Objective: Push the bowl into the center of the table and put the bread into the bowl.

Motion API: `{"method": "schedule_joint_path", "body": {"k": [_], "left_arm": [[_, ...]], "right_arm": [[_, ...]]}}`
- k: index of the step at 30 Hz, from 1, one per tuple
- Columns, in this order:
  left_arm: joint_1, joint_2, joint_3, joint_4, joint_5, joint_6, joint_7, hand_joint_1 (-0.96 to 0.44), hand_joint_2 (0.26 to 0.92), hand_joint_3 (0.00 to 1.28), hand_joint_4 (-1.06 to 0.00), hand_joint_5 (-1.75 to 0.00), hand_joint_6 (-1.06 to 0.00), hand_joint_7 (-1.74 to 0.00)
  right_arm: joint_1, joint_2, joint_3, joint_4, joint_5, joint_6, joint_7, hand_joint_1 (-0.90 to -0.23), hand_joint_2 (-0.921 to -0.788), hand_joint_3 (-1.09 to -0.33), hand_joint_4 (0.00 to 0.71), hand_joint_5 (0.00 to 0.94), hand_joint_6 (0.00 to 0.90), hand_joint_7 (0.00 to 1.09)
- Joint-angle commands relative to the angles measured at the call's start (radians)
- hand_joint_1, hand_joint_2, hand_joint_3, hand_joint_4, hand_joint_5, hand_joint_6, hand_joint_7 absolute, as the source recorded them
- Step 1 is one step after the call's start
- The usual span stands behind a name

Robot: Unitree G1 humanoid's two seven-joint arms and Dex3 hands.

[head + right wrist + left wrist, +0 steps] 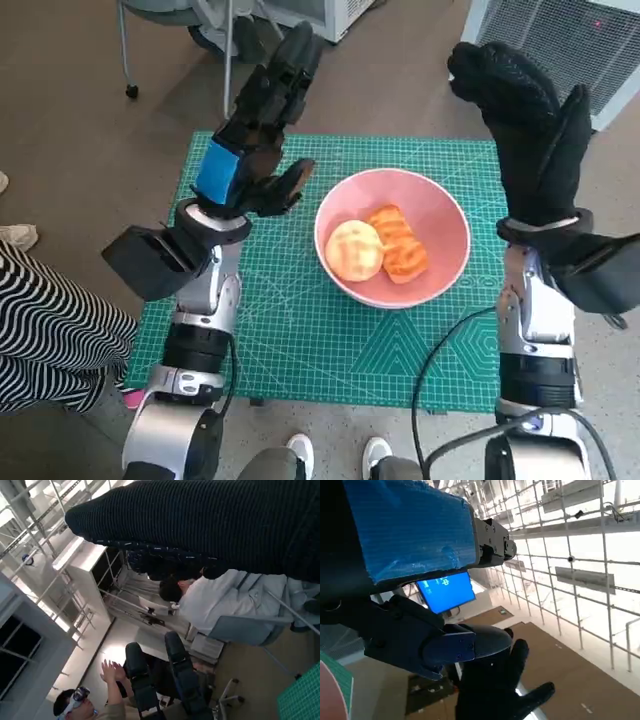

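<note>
Both hands are up off the counter and holding nothing. The left hand (258, 135), blue tape on its back, has its fingers stretched out toward the far edge with the thumb sticking sideways toward the bowl, not touching it. The right hand (530, 130) in the knit glove is raised with fingers curled and bunched together, well clear of everything.

The pink bowl (440, 215) sits about mid-counter on the green cutting mat (300, 330), between the two arms. Two pieces of bread are inside: a round pale bun (354, 250) and a striped orange-brown loaf (399, 243), touching side by side.

Around it: brown floor, a white grille-fronted unit (560, 40) at the far right, and a chair's legs (180, 50) at the far left. A person in striped trousers (50, 325) sits at the left, and a pair of white shoes (335, 455) shows at the near edge. The right wrist view shows two people, I think, though it's turned and murky. The left wrist view catches a blue screen (445, 591).
</note>
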Motion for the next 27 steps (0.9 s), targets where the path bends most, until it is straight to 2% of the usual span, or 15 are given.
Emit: {"method": "schedule_joint_path", "body": {"k": [1, 11, 17, 27], "left_arm": [[0.021, 0.007, 0.001, -0.012, 0.018, -0.017, 0.017, -0.75, 0.921, 0.53, -0.02, 0.00, -0.12, 0.00], [0.024, 0.005, 0.000, -0.003, 0.020, -0.029, 0.024, -0.76, 0.921, 0.52, -0.02, 0.00, -0.09, 0.00], [0.018, -0.016, 0.020, 0.056, -0.004, -0.090, 0.016, -0.77, 0.921, 0.50, 0.00, 0.00, -0.04, 0.00], [0.005, -0.027, 0.031, 0.102, -0.031, -0.139, -0.004, -0.76, 0.921, 0.49, 0.00, 0.00, -0.04, -0.01]], "right_arm": [[0.014, 0.004, -0.001, 0.010, -0.015, 0.018, -0.011, -0.734, -0.921, -0.686, 0.152, 0.003, 0.053, 0.43], [0.018, 0.006, 0.001, 0.008, -0.019, 0.015, -0.015, -0.740, -0.921, -0.680, 0.153, 0.003, 0.053, 0.44], [0.030, 0.006, 0.003, 0.002, -0.026, 0.004, -0.021, -0.741, -0.921, -0.677, 0.153, 0.002, 0.047, 0.43], [0.039, 0.011, 0.002, 0.009, -0.026, -0.005, -0.021, -0.732, -0.921, -0.671, 0.153, 0.002, 0.047, 0.44]]}}
